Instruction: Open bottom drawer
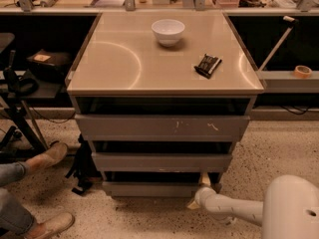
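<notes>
The bottom drawer (157,188) is the slimmest of three flat grey fronts, lowest on the cabinet (164,78), just above the floor, and looks closed. My white arm reaches in from the lower right. My gripper (202,189) sits at the bottom drawer's right end, with a tan fingertip (205,179) by its top edge and another low by the floor. Above it are the mid-sized front (162,162) and the tallest front (162,127) with white scuff marks.
A white bowl (168,31) and a black snack bag (208,65) lie on the cabinet top. A person's legs and shoes (47,158) are on the floor at left, beside a black bag (82,168). Shelving with a tape roll (301,71) stands right.
</notes>
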`<act>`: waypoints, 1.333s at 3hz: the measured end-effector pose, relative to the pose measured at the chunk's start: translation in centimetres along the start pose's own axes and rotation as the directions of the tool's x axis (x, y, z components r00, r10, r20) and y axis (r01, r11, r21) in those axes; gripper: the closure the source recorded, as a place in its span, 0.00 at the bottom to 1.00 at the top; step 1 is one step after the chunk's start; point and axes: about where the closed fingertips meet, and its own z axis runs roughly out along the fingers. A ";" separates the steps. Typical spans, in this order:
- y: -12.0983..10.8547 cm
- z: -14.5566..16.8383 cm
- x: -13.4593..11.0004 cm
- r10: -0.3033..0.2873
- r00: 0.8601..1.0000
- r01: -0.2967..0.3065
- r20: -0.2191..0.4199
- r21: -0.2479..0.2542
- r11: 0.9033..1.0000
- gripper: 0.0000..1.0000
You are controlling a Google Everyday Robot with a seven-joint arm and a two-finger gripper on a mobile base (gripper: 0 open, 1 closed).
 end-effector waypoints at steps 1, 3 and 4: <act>-1.4 1.5 2.0 0.028 1.000 -0.028 -0.004 0.004 1.000 0.00; -1.3 1.5 2.0 0.028 1.000 -0.028 -0.004 0.004 1.000 0.19; -1.3 1.5 2.0 0.028 1.000 -0.028 -0.004 0.003 1.000 0.42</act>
